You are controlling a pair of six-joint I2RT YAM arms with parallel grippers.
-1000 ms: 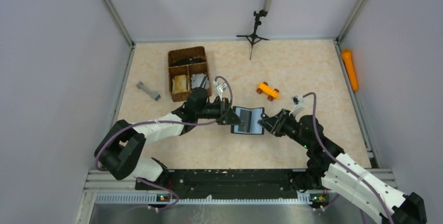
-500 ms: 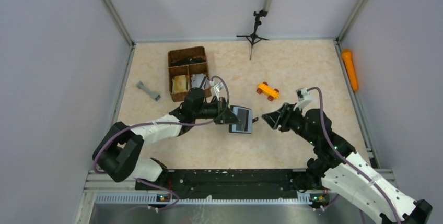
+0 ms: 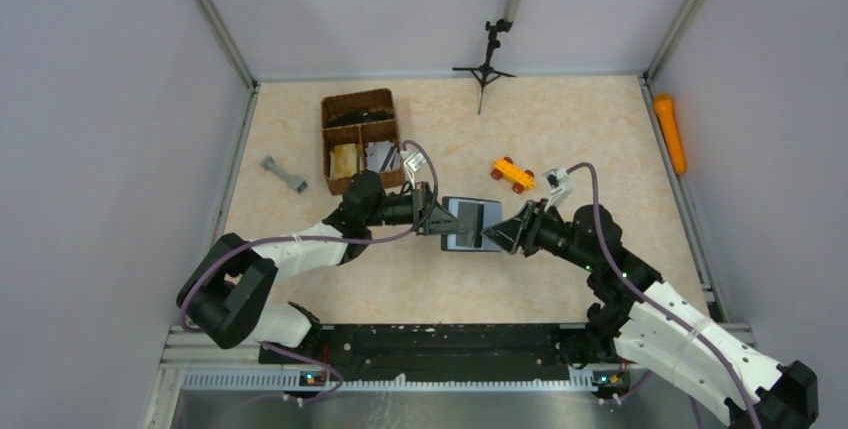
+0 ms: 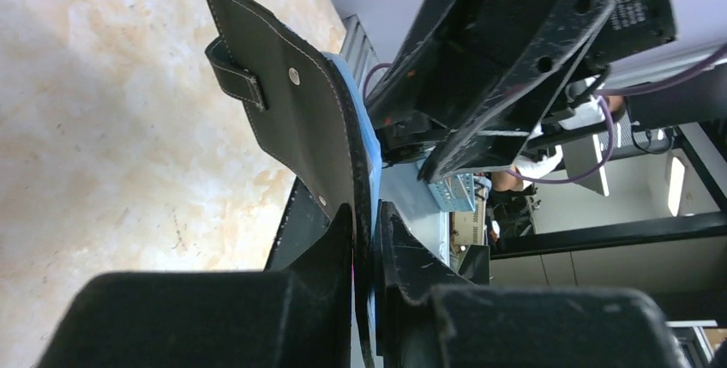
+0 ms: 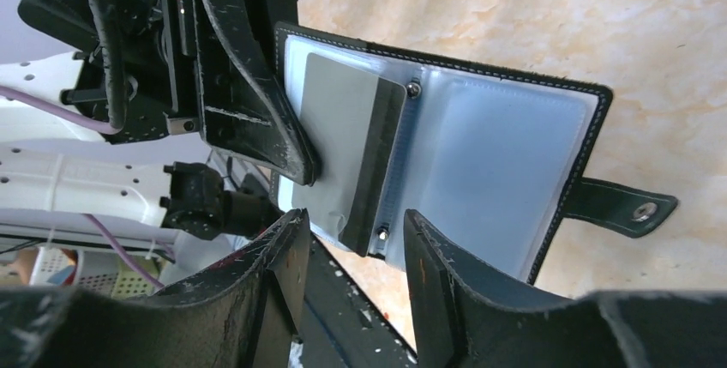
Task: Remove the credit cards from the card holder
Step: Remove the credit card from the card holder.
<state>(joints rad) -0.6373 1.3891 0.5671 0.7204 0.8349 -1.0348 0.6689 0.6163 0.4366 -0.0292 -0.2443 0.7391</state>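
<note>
The black card holder (image 3: 472, 225) is held open above the table, its grey-blue shiny inside (image 5: 489, 171) facing my right wrist camera. A grey card with a dark stripe (image 5: 343, 141) sits in its left pocket. The snap tab (image 5: 633, 210) sticks out to the right. My left gripper (image 3: 434, 219) is shut on the holder's left edge (image 4: 364, 222); the black outer side (image 4: 291, 119) shows in the middle of the left wrist view. My right gripper (image 3: 500, 237) is open, and its fingers (image 5: 296, 274) straddle the holder's near edge by the card's stripe, in the right wrist view (image 5: 351, 248).
A brown wicker divided basket (image 3: 360, 139) stands at the back left, with a grey dumbbell-shaped part (image 3: 284, 173) beside it. An orange toy car (image 3: 512, 173) lies just behind the holder. An orange cylinder (image 3: 670, 134) lies by the right wall. A small tripod (image 3: 486, 59) stands at the back.
My right gripper drew back to the right, then came in again to the holder's right side. My left gripper kept its hold and shifted the holder slightly.
</note>
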